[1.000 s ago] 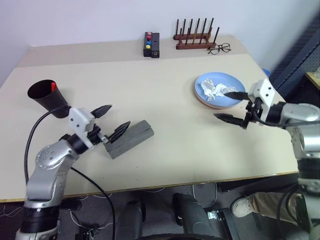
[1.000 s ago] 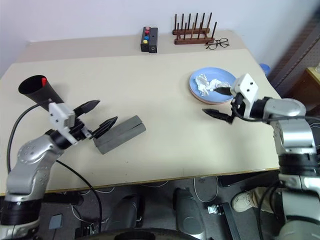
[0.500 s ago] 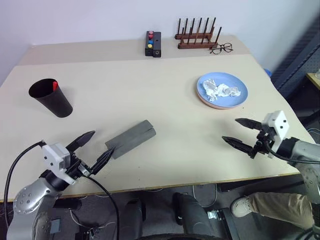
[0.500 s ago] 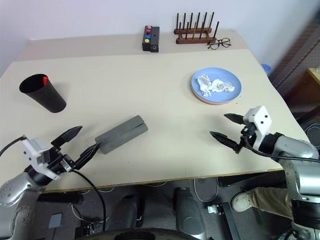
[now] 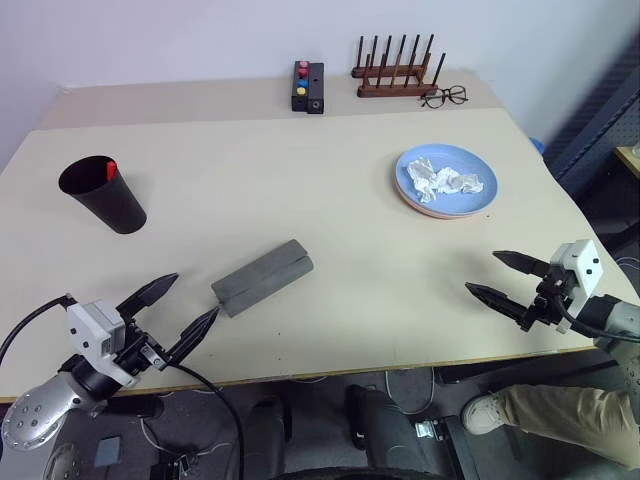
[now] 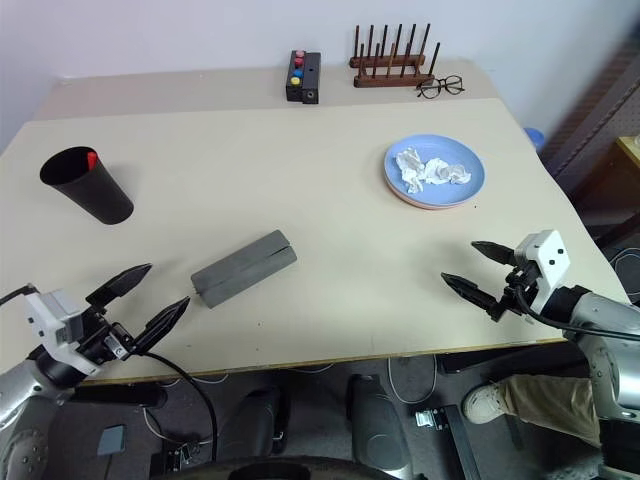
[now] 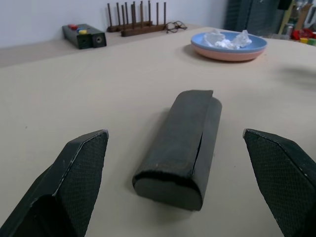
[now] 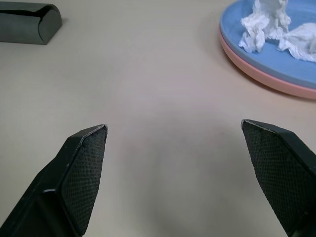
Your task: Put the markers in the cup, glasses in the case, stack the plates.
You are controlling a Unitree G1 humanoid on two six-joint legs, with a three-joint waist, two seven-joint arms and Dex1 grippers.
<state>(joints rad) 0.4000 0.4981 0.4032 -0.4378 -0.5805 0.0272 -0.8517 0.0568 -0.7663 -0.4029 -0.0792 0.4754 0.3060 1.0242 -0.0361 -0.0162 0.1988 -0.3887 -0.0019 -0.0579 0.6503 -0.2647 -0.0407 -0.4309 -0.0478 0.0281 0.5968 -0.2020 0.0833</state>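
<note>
The dark cup (image 5: 100, 193) stands at the table's left, and the red cap of a marker (image 5: 110, 170) pokes above its rim. Mid-table lies the grey case (image 5: 263, 277), closed, also seen in the left wrist view (image 7: 182, 143). At the right, the blue plate rests on the pink one (image 5: 478, 197). The glasses lie at the far edge. My left gripper (image 5: 196, 294) hovers open at the near edge, a short way left of the case. Off the near right edge, my right gripper (image 5: 482, 271) is open and holds nothing, well short of the plates (image 8: 256, 69).
Crumpled white paper (image 5: 440, 180) lies in the blue plate. Along the far edge sit a black button box (image 5: 305, 87), a wooden peg rack (image 5: 395, 75) and wire-rimmed eyeglasses (image 5: 440, 97). A person's shoe (image 5: 490, 412) shows under the table's right side.
Both arms have drawn back toward the near edge and sunk. The left gripper has left the case's end; the right gripper has come away from the plates. Both stayed open.
</note>
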